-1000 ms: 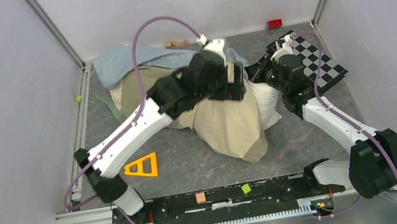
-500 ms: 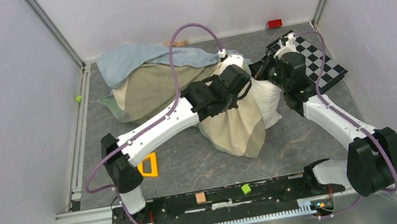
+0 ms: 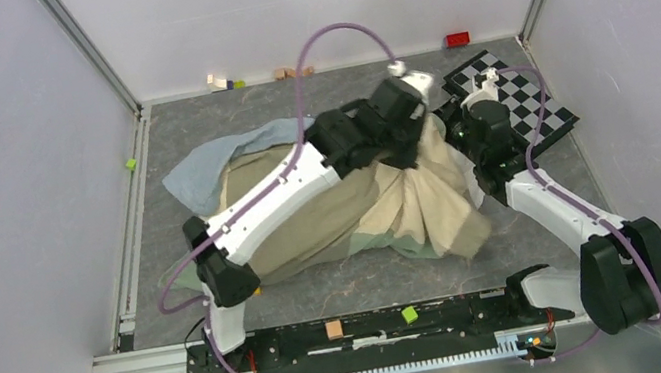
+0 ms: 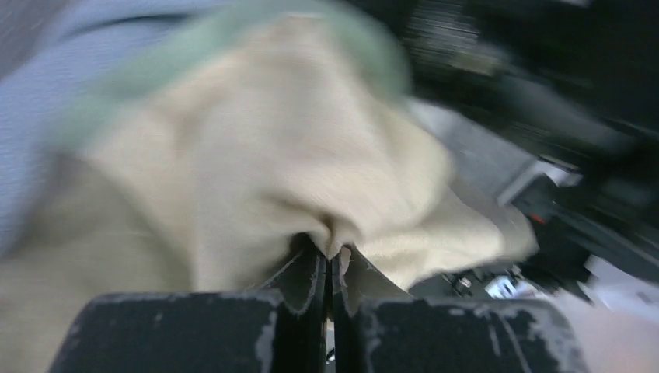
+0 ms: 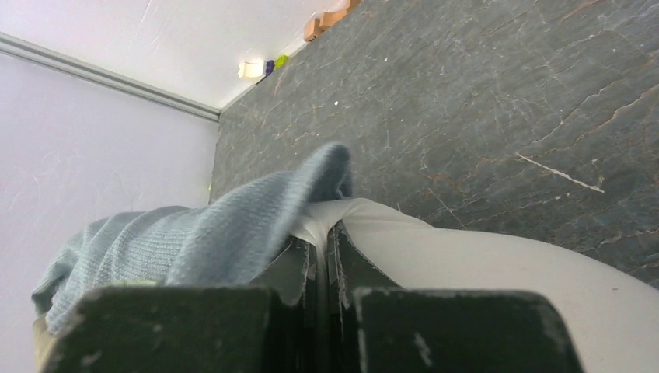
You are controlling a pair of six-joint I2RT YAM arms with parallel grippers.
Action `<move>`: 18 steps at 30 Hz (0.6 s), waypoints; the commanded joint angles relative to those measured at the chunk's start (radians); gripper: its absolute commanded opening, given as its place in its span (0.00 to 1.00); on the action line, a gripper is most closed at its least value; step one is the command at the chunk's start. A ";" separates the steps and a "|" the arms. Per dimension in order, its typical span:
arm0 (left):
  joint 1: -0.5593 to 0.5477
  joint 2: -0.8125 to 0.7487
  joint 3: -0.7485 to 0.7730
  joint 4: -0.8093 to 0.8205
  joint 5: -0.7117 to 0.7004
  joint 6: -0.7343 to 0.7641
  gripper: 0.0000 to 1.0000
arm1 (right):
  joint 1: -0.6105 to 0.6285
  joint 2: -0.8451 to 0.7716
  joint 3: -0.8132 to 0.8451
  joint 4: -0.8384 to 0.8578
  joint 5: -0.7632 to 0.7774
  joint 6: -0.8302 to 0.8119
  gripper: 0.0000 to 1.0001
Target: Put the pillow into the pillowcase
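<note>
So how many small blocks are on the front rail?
2: a tan block near the middle, a green block just right of it. None seems hidden there.

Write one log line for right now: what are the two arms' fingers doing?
left fingers: shut on pillowcase | right fingers: shut on pillow | pillow: partly uncovered

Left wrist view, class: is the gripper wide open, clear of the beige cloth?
No; the left gripper is shut on a fold of the beige cloth pillowcase.
</note>
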 commanded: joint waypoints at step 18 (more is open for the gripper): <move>0.441 0.196 0.030 0.136 0.052 0.146 0.02 | -0.066 -0.153 0.269 -0.564 0.239 -0.496 0.98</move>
